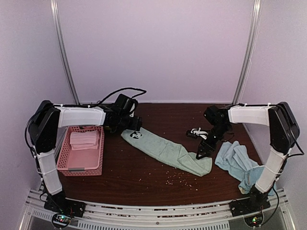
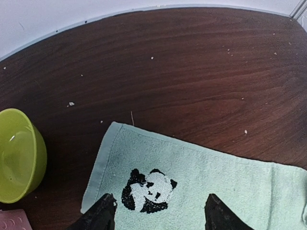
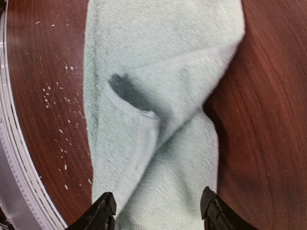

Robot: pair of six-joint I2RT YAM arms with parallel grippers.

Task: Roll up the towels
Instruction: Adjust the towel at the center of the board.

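Observation:
A mint green towel lies stretched diagonally across the dark table. Its far left end carries a dark panda mark. My left gripper is open over that end, with its fingers either side of the mark. My right gripper is open over the towel's near right end, which is folded and twisted; its fingers straddle the cloth. A light blue towel lies crumpled at the right. A folded pink towel lies in the basket.
A pink latticed basket stands at the left. A lime green bowl sits left of the towel's marked end. Crumbs dot the table near its front rail.

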